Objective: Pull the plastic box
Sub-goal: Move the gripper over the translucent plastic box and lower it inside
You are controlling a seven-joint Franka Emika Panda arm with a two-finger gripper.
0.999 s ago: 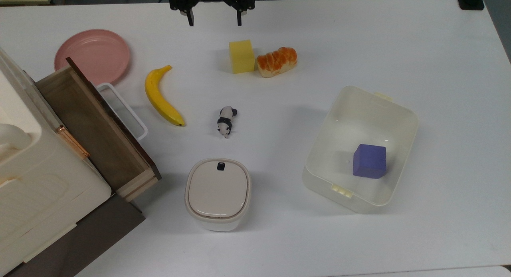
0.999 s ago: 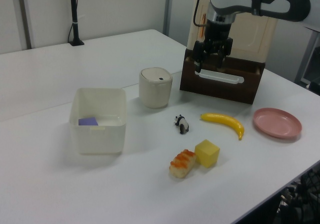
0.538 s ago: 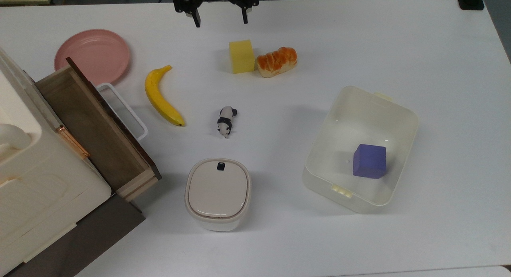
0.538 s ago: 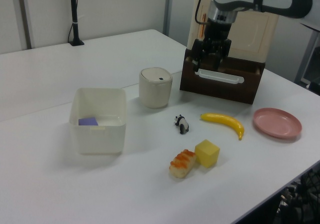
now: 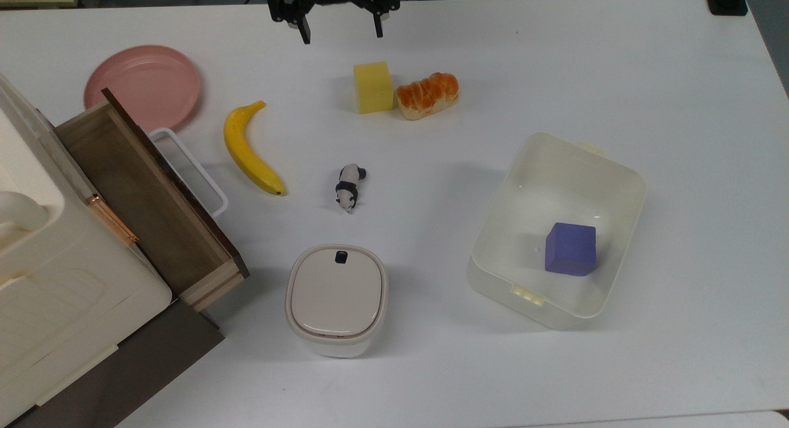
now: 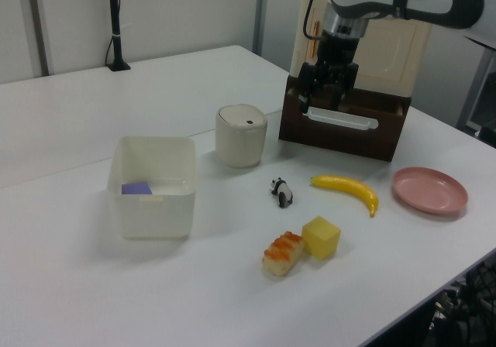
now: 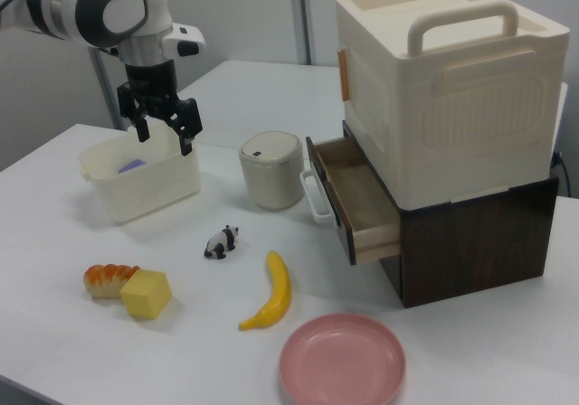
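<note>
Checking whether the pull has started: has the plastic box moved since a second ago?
No. In the top view the plastic box keeps the same gap to the bread, purple cube still inside.

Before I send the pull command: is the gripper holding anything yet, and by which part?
Nothing is held. The gripper hangs open and empty above the table, apart from the plastic box.

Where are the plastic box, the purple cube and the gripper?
plastic box (image 5: pixel 607 169), top view, bare inner wall.
purple cube (image 5: pixel 571 248), top view, top face.
gripper (image 5: pixel 340 32), top view, between open fingertips.
</note>
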